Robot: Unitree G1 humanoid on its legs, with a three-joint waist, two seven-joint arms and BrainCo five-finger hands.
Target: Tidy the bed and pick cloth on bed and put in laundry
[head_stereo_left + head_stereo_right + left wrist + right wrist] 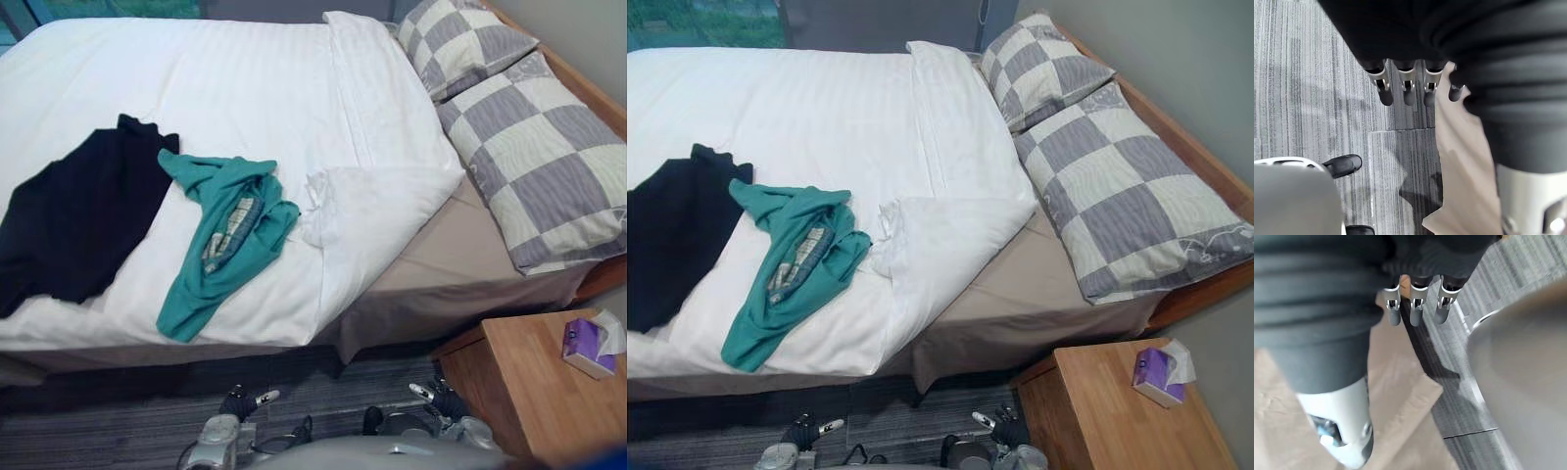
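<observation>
Sprawling over the left part of the bed [588, 93], a dark navy garment [78, 220] lies flat on the white duvet [225, 88], and its lower edge reaches toward the bed's near side. Just to its right on the bed, and touching it, a teal garment [201, 289] lies crumpled in a long strip, with a checked cloth [227, 230] showing among its folds. Both garments are on top of the duvet.

Below the bed's near edge, over the grey carpeted floor [98, 411], the left robot hand [240, 401] hangs down. Its fingers [1407, 90] are straight and relaxed, with nothing in them. The beige sheet [1459, 171] draping the bed's side hangs just beside them.

Further right on the bed, the duvet's near corner [377, 201] is folded back on itself, baring the beige sheet beneath.

Below that bared stretch of the bed, the right robot hand [441, 399] hangs the same way. Its fingers [1418, 313] are straight and loose, and it holds nothing.

At the bed's head end, on the right, two grey-and-cream checked pillows lie side by side, touching. The far pillow [460, 44] is against the bed's far corner, and the near pillow [549, 166] slightly overhangs the bed's near side.

Beside the bed's near right corner stands a wooden worktop [529, 382] with a purple tissue box [588, 348] on it.
</observation>
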